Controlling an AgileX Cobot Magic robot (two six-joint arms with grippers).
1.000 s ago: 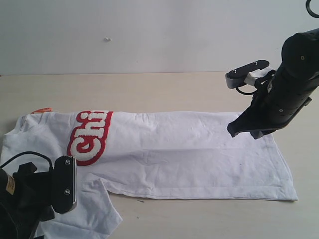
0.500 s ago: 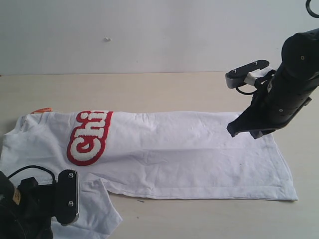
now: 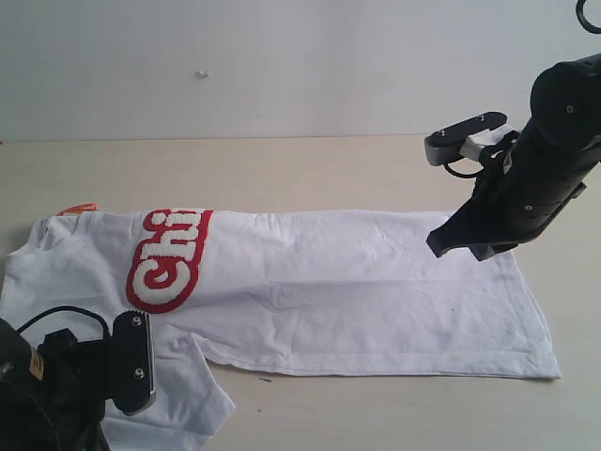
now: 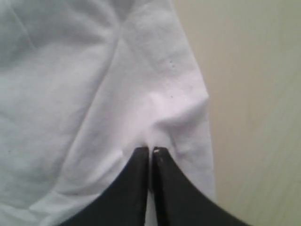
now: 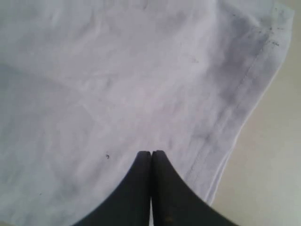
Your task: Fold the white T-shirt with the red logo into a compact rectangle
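The white T-shirt (image 3: 376, 291) lies flat along the table, folded lengthwise, collar end at the left and hem at the right. The red logo (image 3: 169, 258) shows only its first letters at the fold. My left gripper (image 4: 151, 149) is at the near-left sleeve (image 3: 192, 385), shut, with white cloth (image 4: 155, 113) puckered at its tips; in the exterior view its arm hides the jaws. My right gripper (image 3: 439, 246) (image 5: 151, 152) hangs shut just over the shirt's far-right corner by the stitched hem (image 5: 240, 99), with nothing between its fingers.
A small orange neck tag (image 3: 80, 209) peeks out at the collar. Bare wooden table (image 3: 310, 174) lies behind the shirt and in front of it (image 3: 394, 413). A pale wall rises at the table's far edge.
My left gripper's jaws have closed on the sleeve cloth, and its arm dipped and then shifted slightly right, nudging the sleeve edge. The right arm has not moved.
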